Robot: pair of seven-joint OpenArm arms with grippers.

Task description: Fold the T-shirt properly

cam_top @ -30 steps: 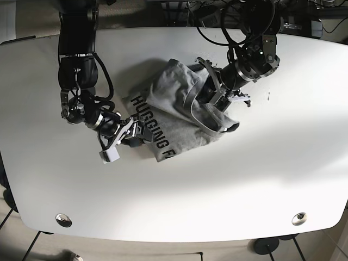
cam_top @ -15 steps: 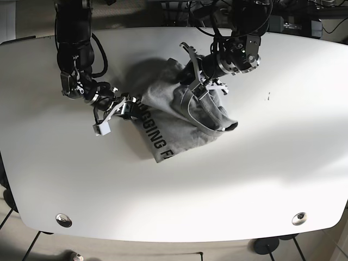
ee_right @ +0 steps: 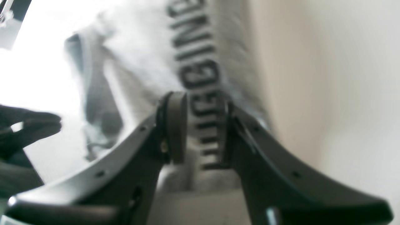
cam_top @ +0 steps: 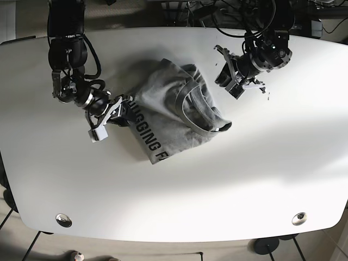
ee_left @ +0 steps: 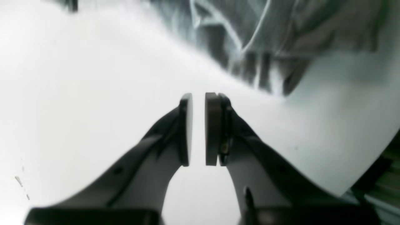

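- Though the grey T-shirt point(cam_top: 174, 111) lies near the middle of the white table point(cam_top: 261, 179), it is no neat fold: from where I stand it is a rumpled bundle, doubled over itself, with the black lettering point(cam_top: 148, 137) running along its near-left edge.
- The ribbed collar point(cam_top: 191, 106) loops loosely on top of the heap, and a flap on the side toward the left arm curls up instead of lying flat.
- The right gripper point(ee_right: 200, 131) sits at the shirt's lettered edge; in its wrist view the jaws stand a moderate way apart with the printed cloth showing between them. I cannot tell whether the fingers actually pinch the fabric or only straddle it.
- The left gripper point(ee_left: 198, 128) is off the shirt, over bare table, just beside the garment's far edge. Its pads are drawn close with only a thin slit between, and nothing is held there.
- I'd judge the job early to middling: the cloth is gathered but not squared.
- What seems left is to spread or straighten the layers, flatten the collar side, and make clean folds so that the edges line up.
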